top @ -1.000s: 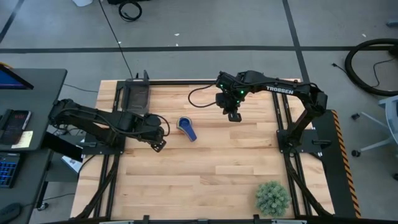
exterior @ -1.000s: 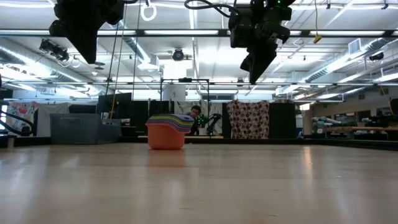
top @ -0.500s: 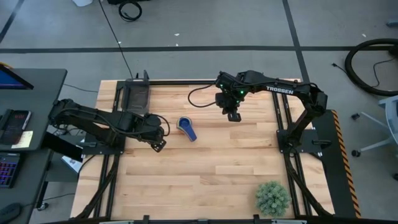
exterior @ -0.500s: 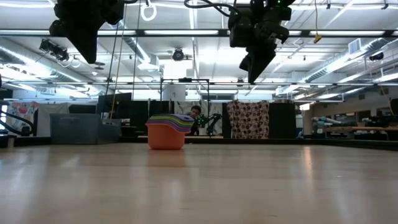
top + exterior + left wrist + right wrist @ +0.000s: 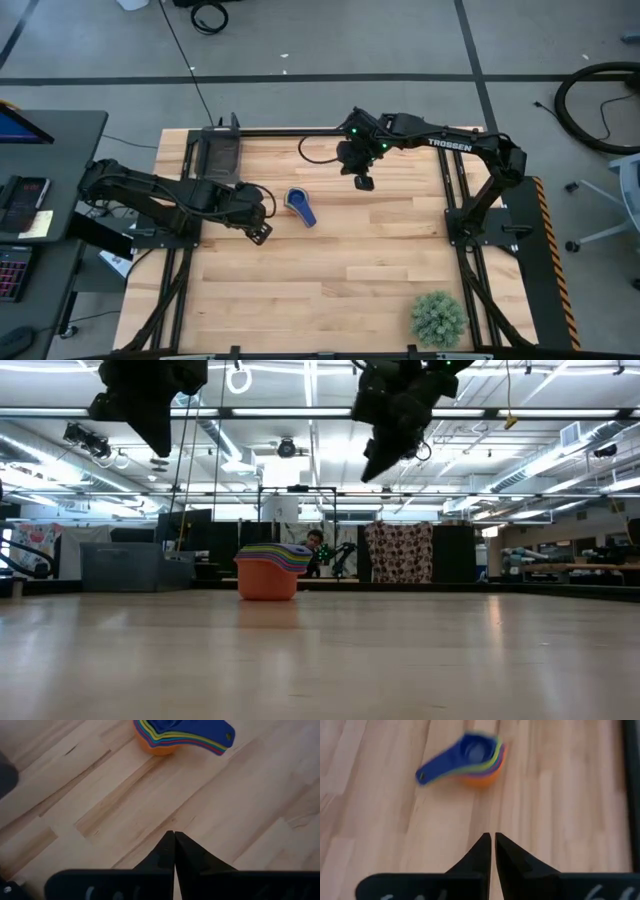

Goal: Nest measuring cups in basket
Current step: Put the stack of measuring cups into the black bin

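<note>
Orange-based measuring cups [image 5: 271, 573] (dark blue [image 5: 299, 204] from above) sit stacked.

The right end effector [image 5: 364, 183] has shifted toward the table's far-left side.

A pale butcher-block wooden counter [image 5: 330, 270] stands on a grey concrete floor [image 5: 330, 40] crossed by dark lines. A dark desk [image 5: 50, 150] sits beside it, and a coiled black cable [image 5: 208, 15] lies on the floor beyond. Across the hall, long ceiling strip lights [image 5: 300, 415] glow above a patterned hanging cloth [image 5: 398, 552] and a grey bin [image 5: 125, 567].
</note>
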